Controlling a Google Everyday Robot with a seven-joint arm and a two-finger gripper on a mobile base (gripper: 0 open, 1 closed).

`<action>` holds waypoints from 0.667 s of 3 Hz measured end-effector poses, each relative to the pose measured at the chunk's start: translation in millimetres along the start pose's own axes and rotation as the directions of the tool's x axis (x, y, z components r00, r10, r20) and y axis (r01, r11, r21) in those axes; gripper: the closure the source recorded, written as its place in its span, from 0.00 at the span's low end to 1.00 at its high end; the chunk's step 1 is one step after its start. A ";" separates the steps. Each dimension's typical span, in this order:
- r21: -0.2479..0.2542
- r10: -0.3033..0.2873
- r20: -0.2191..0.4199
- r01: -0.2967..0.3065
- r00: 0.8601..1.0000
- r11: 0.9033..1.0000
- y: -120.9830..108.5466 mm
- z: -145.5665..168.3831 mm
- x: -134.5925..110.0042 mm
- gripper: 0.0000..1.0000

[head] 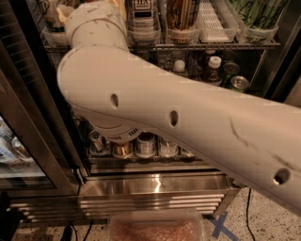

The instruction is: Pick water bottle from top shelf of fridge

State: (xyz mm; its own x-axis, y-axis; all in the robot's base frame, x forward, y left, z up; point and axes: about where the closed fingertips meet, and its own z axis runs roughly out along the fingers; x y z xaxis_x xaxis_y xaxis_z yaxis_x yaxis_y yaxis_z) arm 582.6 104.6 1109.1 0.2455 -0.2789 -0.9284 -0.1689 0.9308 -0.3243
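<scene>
The fridge [155, 188] stands open in front of me, with a dark frame and a shiny steel base. My white arm [178, 117] crosses the whole view and reaches up to the top shelf [211, 46] at the upper left. The gripper is partly hidden behind the arm's wrist section [96, 23] near the top edge. A clear ribbed bottle with a white label [141, 16], apparently the water bottle, stands in a lane tray on the top shelf just right of the wrist. Its cap is cut off by the top edge.
On the top shelf: a brown drink [181, 14], a clear lane tray [211, 21] and green bottles [256, 14]. Below are a dark-drink bottle with a white cap [214, 68], cans [240, 82] and short cans [146, 143]. The glass door [42, 117] is at left, a pinkish bin [155, 228] on the floor.
</scene>
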 end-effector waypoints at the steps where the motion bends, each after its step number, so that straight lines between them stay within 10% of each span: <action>1: 0.008 0.014 -0.018 -0.014 1.000 1.000 -1.8 -1.7 7.7 0.25; 2: 0.011 0.033 -0.041 -0.033 0.999 0.999 -2.3 -0.9 17.0 0.27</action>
State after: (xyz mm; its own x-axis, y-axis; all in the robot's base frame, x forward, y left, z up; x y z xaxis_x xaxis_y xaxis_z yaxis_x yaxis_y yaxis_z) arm 586.3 97.6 1093.9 0.2000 -0.2575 -0.9453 -0.1661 0.9420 -0.2917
